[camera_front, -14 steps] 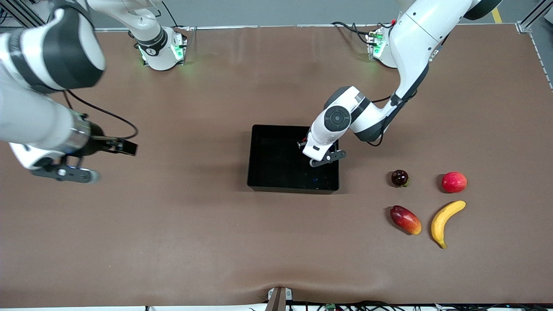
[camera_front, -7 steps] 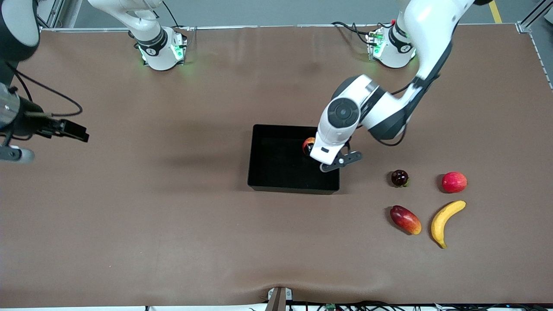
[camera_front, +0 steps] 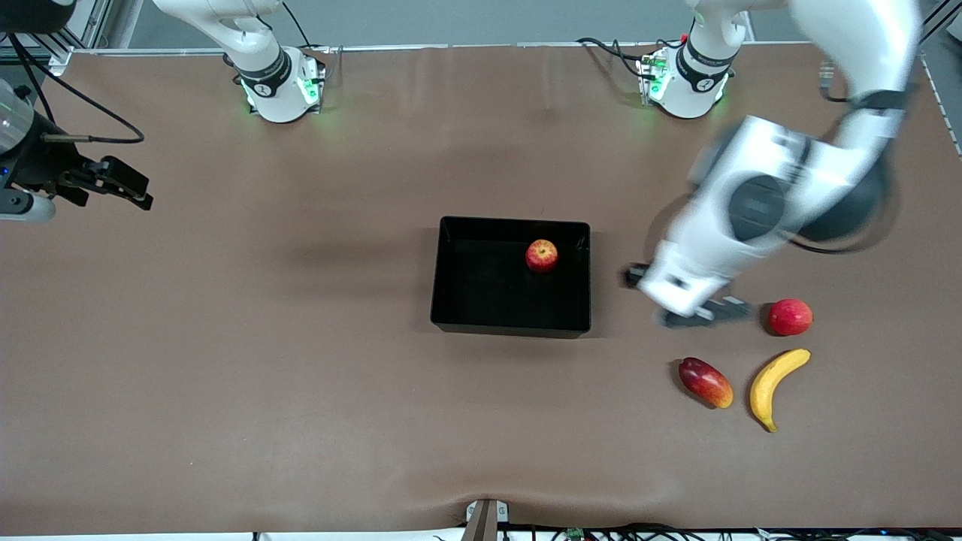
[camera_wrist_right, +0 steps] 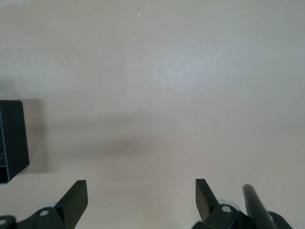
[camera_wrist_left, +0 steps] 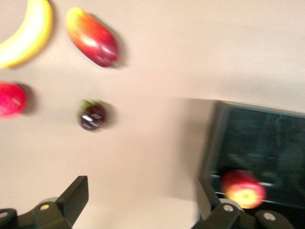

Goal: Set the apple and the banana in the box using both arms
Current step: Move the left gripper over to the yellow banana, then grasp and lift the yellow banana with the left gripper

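Brown matting covers the whole desk (camera_front: 301, 391), with both arm bases standing along its edge farthest from the front camera. Near the middle sits the box (camera_front: 443, 300), and the apple (camera_front: 541, 255) lies inside it, close to the wall toward the left arm's end, so that half of the task looks done. The banana (camera_front: 772, 385) lies on the desk toward the left arm's end, well apart from the box and nearer the front camera than the plain red round fruit (camera_front: 790, 316), with an oblong red-and-yellow fruit (camera_front: 706, 382) just beside it on the box's side. The left end effector (camera_front: 695, 304) is released and empty, fingers spread wide, and hangs over the desk between the box and the round fruit, over the spot where the left wrist view shows a small dark fruit (camera_wrist_left: 92, 116). From it the banana lies toward the front camera and a little toward the left arm's end, past the round fruit. The banana's long axis runs slantwise, one tip pointing at the round fruit and the other toward the front camera, so a grasp probably wants the fingers turned across its middle. The right end effector (camera_front: 113, 184) waits released over bare desk at the right arm's end, so the left arm is plainly the nearer one.
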